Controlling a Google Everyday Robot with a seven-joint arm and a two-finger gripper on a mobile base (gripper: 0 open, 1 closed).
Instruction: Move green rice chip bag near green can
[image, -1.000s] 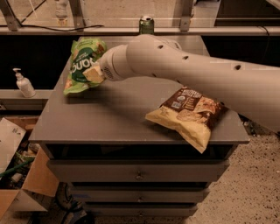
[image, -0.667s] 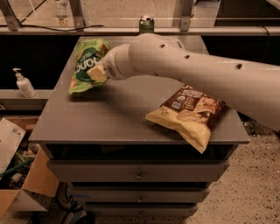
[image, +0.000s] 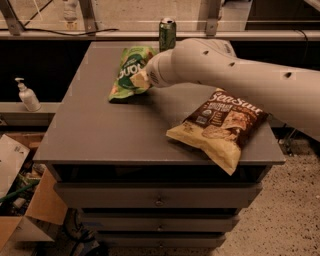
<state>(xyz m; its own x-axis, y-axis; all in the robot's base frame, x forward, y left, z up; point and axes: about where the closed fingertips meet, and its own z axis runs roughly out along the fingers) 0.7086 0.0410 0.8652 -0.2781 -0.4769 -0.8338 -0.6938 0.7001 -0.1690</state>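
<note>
The green rice chip bag is at the back middle of the grey cabinet top, tilted, with its logo facing me. My gripper is at the bag's right edge, shut on the bag; my thick white arm reaches in from the right and hides most of the fingers. The green can stands upright at the back edge, just right of and behind the bag, a short gap away.
A yellow-and-brown Sea Salt chip bag lies on the front right of the top. A white pump bottle stands on a ledge to the left. Cardboard boxes sit on the floor at the left. Drawers are below.
My gripper has moved right along the back of the top, carrying the green rice chip bag with it, closer to the green can.
</note>
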